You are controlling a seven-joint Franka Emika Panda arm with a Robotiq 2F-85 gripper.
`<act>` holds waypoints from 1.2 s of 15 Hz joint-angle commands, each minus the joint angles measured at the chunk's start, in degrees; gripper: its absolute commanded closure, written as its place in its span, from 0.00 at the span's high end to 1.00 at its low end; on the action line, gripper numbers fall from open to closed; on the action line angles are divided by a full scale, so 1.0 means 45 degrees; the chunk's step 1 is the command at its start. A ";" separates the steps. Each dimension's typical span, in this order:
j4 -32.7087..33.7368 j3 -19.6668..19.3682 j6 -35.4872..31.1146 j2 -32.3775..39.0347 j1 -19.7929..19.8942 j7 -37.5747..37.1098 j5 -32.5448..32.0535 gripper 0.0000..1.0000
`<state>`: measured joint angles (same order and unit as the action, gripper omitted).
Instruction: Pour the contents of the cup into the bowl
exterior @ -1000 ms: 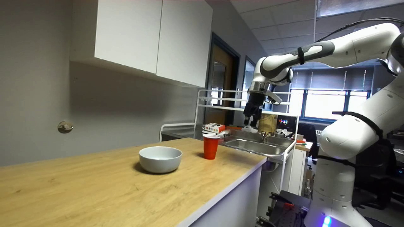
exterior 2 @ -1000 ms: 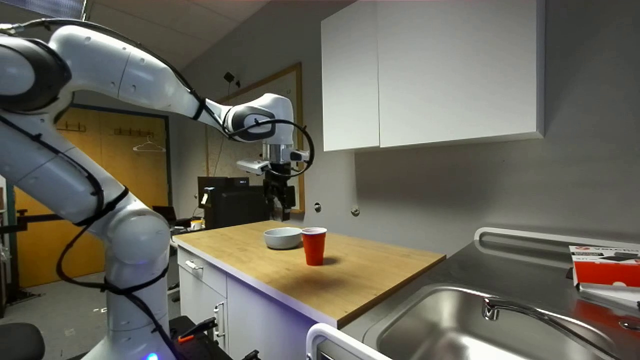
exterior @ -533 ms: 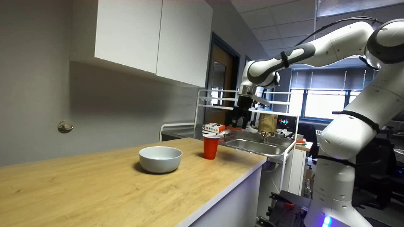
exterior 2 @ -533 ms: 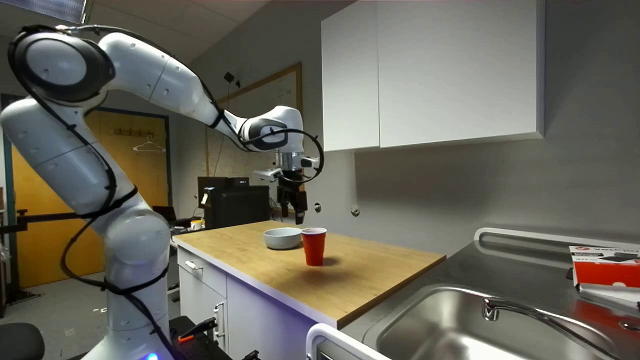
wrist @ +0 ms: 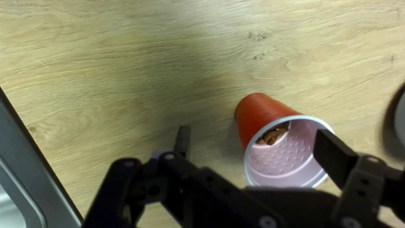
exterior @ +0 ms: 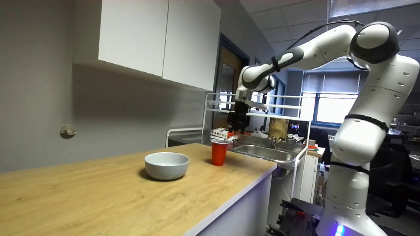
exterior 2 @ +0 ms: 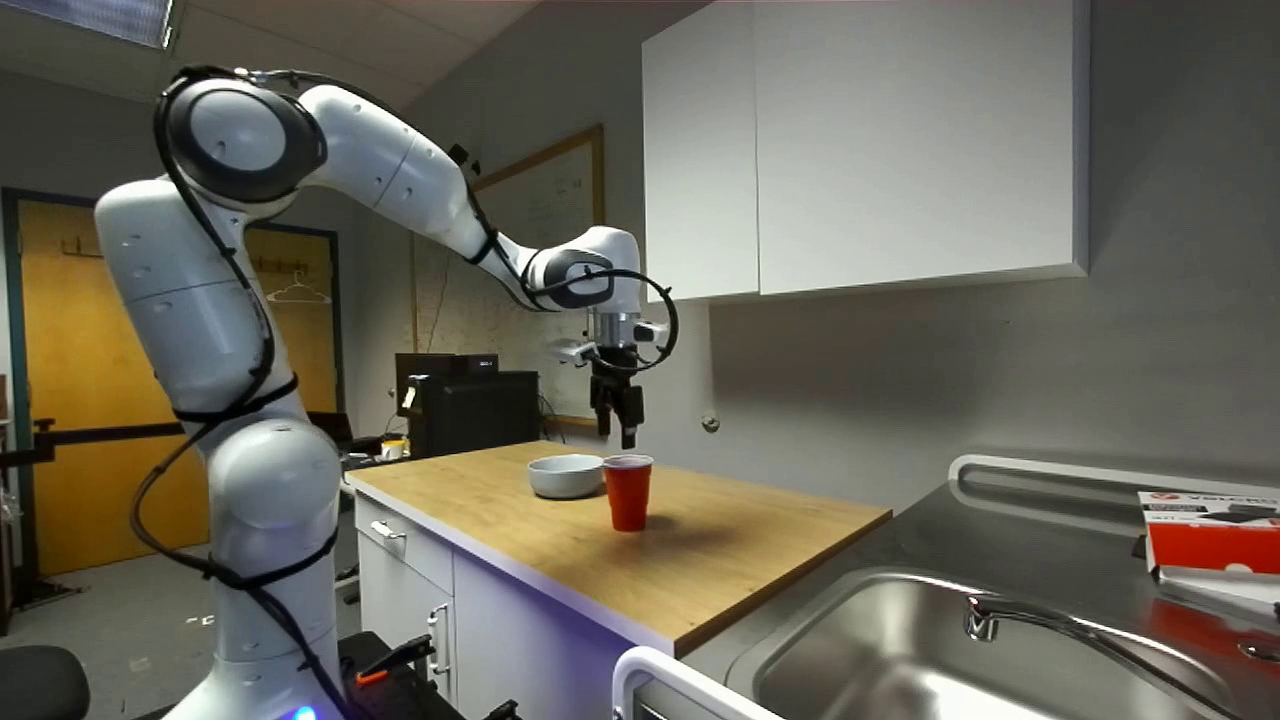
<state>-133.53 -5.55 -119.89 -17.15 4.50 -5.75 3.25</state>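
The red cup (exterior: 219,154) stands upright on the wooden counter in both exterior views (exterior 2: 628,497). In the wrist view the cup (wrist: 258,114) shows its pale inside, with a few brown pieces (wrist: 272,135) at the bottom. The pale grey bowl (exterior: 166,168) stands apart from the cup (exterior 2: 565,478); only its edge (wrist: 401,120) shows in the wrist view. My gripper (exterior: 236,130) is open and empty, higher than the cup's rim, pointing down (exterior 2: 616,435). In the wrist view the cup appears between the spread fingers (wrist: 251,133), with the right finger overlapping its rim; I see no grip.
A metal sink (exterior 2: 860,640) with a faucet (exterior 2: 1040,612) adjoins the counter (exterior: 82,196). A red and white box (exterior 2: 1210,545) lies beyond the sink. A wall cabinet (exterior: 131,36) hangs above the counter. A white rack frame (exterior: 206,111) stands around the sink.
The arm has swung so that the gripper is closer to the cup: leftward in one exterior picture, rightward in another. The cup and bowl have not moved.
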 commanded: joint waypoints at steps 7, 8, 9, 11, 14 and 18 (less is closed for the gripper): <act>0.2228 0.0287 0.0396 0.3270 -0.0082 -0.1201 0.0368 0.95; 0.2324 0.0289 0.0383 0.3427 -0.0086 -0.1292 0.0289 0.73; 0.2440 0.0276 0.0415 0.3576 -0.0081 -0.1334 0.0263 0.70; 0.2628 0.0267 0.0488 0.3771 -0.0091 -0.1382 0.0219 0.62; 0.2800 0.0245 0.0571 0.3882 -0.0088 -0.1430 0.0168 0.38; 0.2921 0.0214 0.0703 0.3796 -0.0060 -0.1355 0.0243 0.08</act>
<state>-122.32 -4.66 -118.70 -0.16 4.08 -10.79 4.34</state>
